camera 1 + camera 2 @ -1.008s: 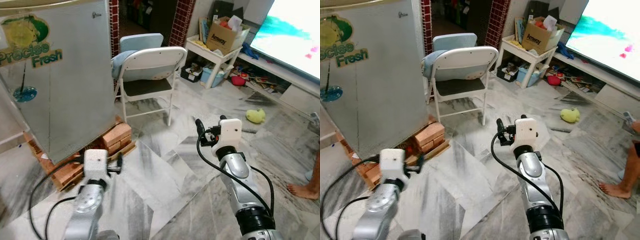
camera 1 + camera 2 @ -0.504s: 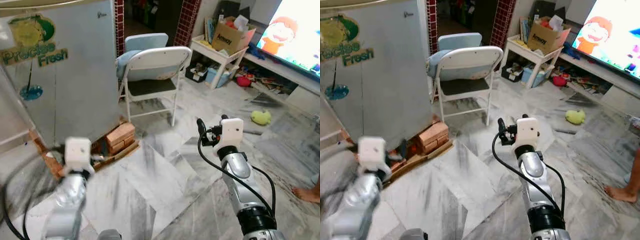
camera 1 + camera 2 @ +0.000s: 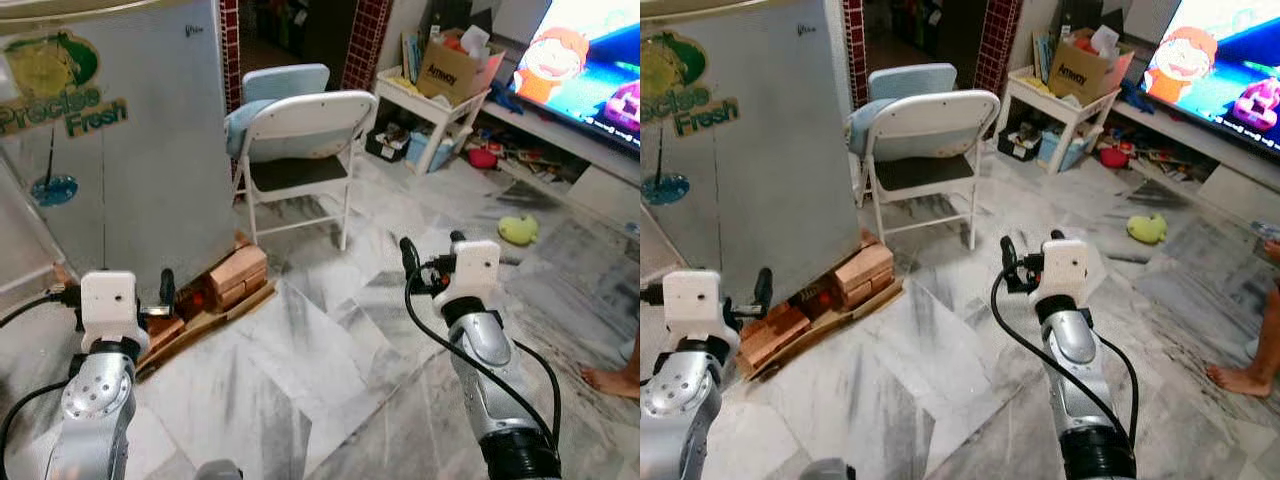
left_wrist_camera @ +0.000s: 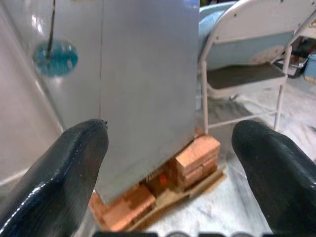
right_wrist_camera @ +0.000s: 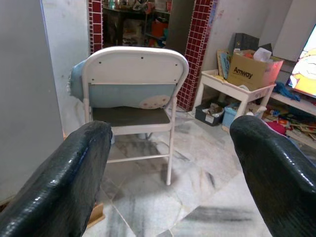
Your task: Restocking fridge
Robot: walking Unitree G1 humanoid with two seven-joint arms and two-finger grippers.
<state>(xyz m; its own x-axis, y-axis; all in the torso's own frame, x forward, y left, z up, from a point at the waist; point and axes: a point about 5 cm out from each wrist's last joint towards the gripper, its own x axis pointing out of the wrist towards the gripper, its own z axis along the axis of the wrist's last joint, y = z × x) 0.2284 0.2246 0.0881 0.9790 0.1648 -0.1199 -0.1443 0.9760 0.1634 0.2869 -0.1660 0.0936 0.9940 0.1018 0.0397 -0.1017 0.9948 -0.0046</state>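
Note:
A grey fridge (image 3: pixel 130 150) with a "Precise Fresh" sticker stands at the left on stacked bricks (image 3: pixel 235 272). My left gripper (image 3: pixel 115 290) is raised in front of the fridge's lower corner, a short way off it. In the left wrist view its fingers (image 4: pixel 59 173) stand wide apart, open and empty, with the fridge wall (image 4: pixel 148 79) and bricks (image 4: pixel 197 158) between them. My right gripper (image 3: pixel 430 248) hovers over the marble floor at centre right. It is open and empty, and its fingers (image 5: pixel 64 182) frame the folding chair (image 5: pixel 133 94).
A white folding chair (image 3: pixel 300 140) with a blue cushion stands just right of the fridge. A white side table (image 3: pixel 425 105) carries a cardboard box (image 3: pixel 448 65). At the far right are a TV (image 3: pixel 590 60), a low shelf, a yellow toy (image 3: pixel 515 230) and a person's foot (image 3: pixel 605 380).
My left arm has swung left and up, from beside the bricks to in front of the fridge's lower corner. The right arm has barely moved. The TV picture has changed.

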